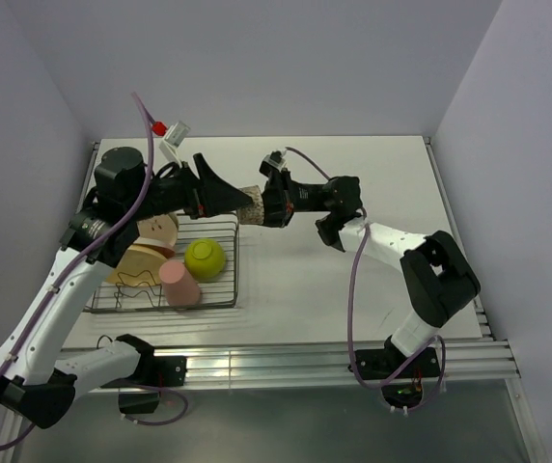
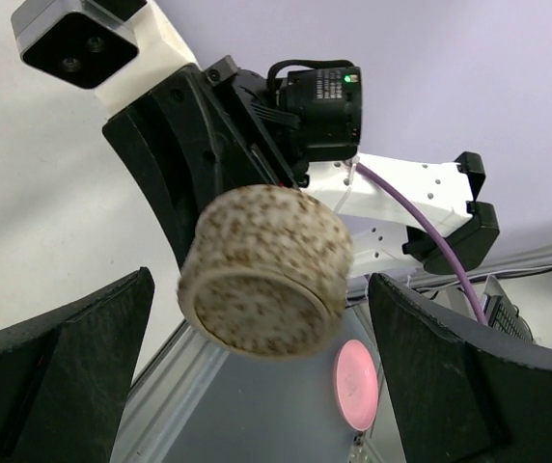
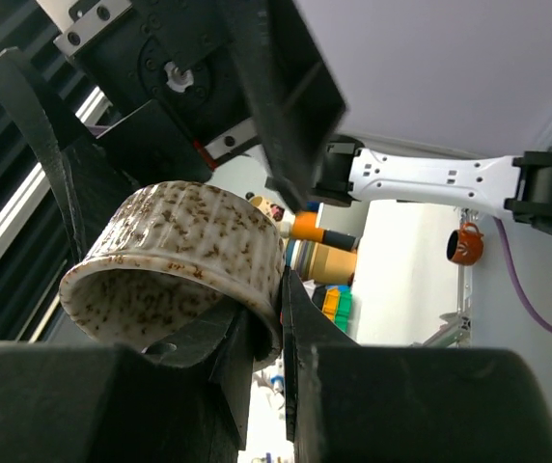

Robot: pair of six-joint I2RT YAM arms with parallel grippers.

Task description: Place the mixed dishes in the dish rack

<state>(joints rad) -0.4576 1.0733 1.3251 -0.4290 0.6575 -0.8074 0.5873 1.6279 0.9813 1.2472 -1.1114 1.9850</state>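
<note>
My right gripper [image 1: 264,207] is shut on the rim of the tiny grey-brown speckled cup [image 1: 250,204] and holds it in the air just beyond the dish rack's far right corner. In the right wrist view one finger is inside the cup [image 3: 179,256] and the other [image 3: 305,318] is outside its wall. My left gripper [image 1: 233,200] is open, its jaws on either side of the cup [image 2: 266,270] without touching it. The dark wire dish rack [image 1: 235,280] holds several plates [image 1: 146,253] at its left, a yellow-green bowl [image 1: 205,258] and a pink cup [image 1: 179,284].
The white table [image 1: 372,289] stretches right of the rack, with a metal rail [image 1: 334,355] along its near edge. A pink round disc [image 2: 356,384] shows on a grey surface below the cup in the left wrist view.
</note>
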